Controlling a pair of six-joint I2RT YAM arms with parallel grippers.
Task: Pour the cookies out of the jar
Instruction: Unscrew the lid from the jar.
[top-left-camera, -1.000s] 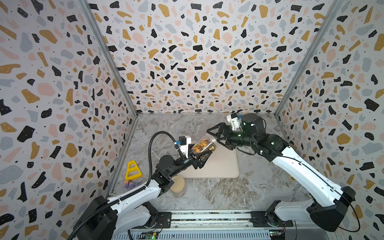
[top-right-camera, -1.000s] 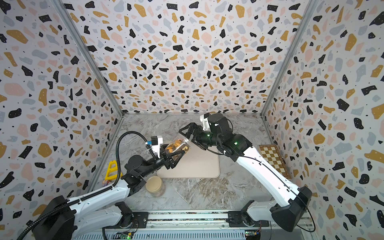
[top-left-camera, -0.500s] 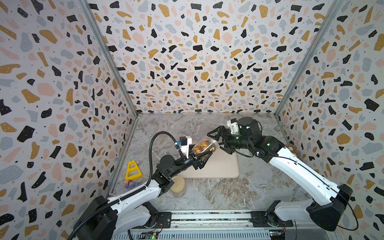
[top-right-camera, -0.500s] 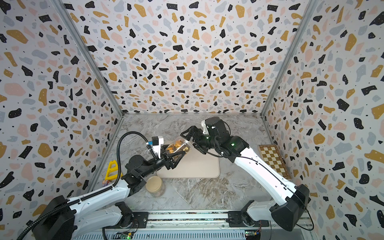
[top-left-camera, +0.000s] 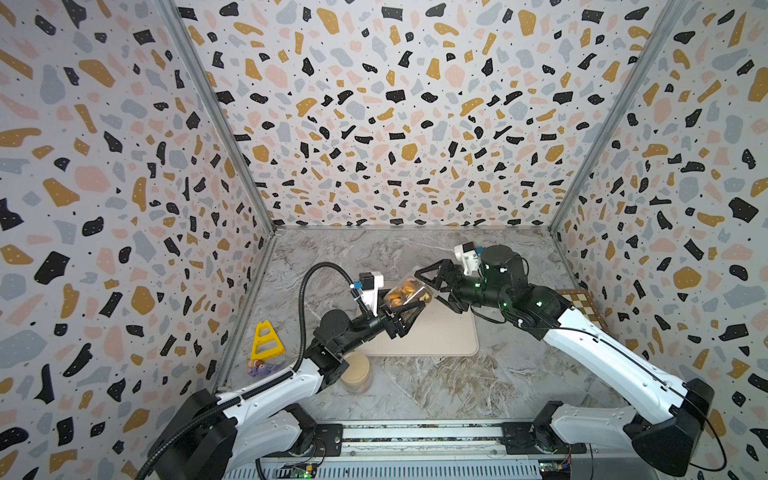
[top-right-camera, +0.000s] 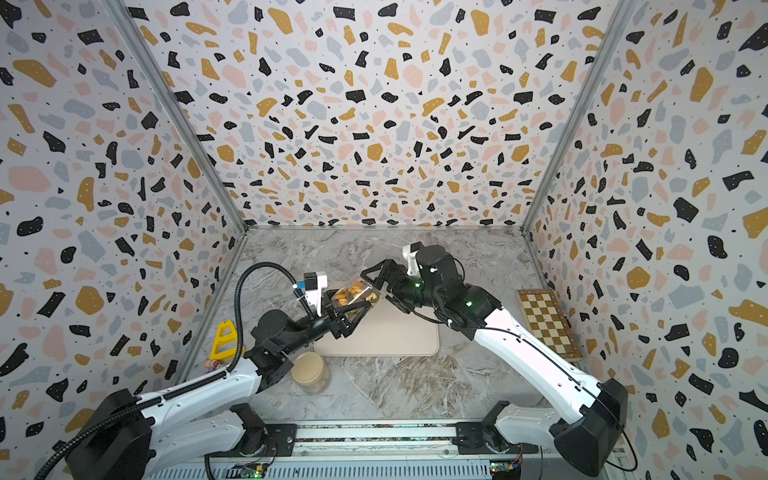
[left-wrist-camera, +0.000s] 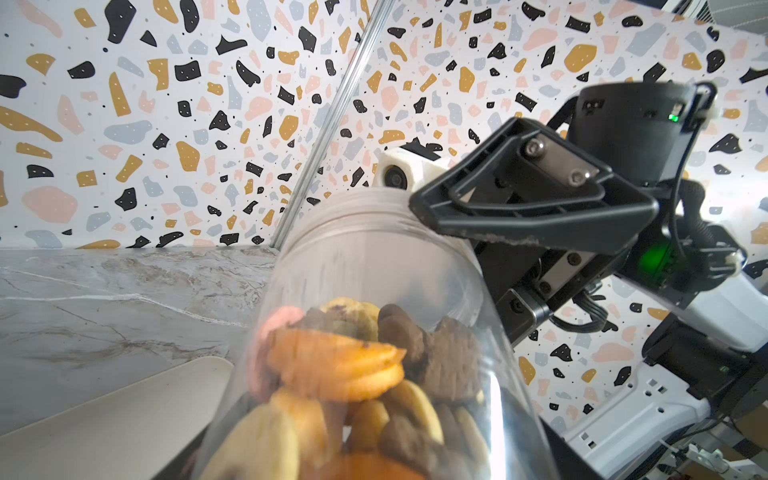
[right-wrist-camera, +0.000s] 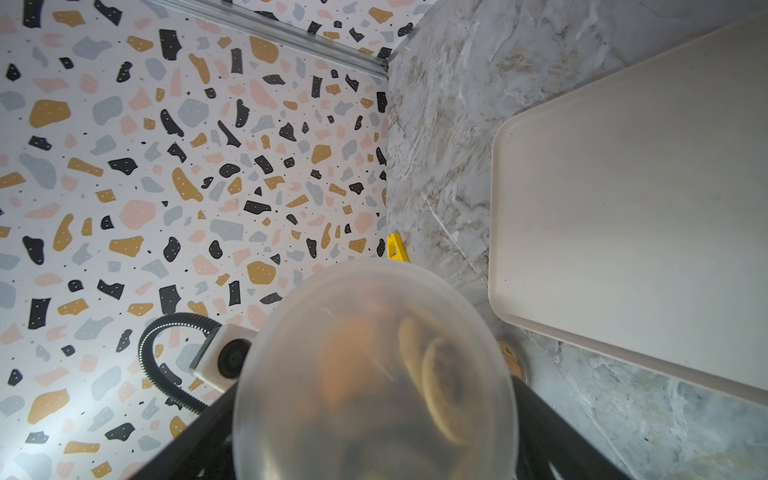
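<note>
A clear jar (top-left-camera: 409, 291) of cookies (left-wrist-camera: 336, 365), golden-orange, brown and pale, hangs tilted over the beige tray (top-left-camera: 449, 336). My left gripper (top-left-camera: 409, 305) is shut on the jar's body; its fingers are hidden behind the jar in the left wrist view. The jar's mouth end carries a frosted translucent cap (right-wrist-camera: 374, 374). My right gripper (top-left-camera: 430, 286) stands open at that end with a jaw on either side of the cap. One of its fingers (left-wrist-camera: 519, 208) lies against the cap's rim. In both top views the jar (top-right-camera: 357, 291) points toward the right arm.
A small round tan-topped container (top-left-camera: 355, 370) stands on the marble floor beside the left arm. A yellow triangular piece (top-left-camera: 266, 340) and a small purple object (top-left-camera: 262, 368) lie by the left wall. A chessboard (top-right-camera: 544, 324) lies by the right wall. Patterned walls close three sides.
My right gripper has come down and closer to the jar's capped end, until its jaws straddle the cap. The left gripper and jar have hardly moved.
</note>
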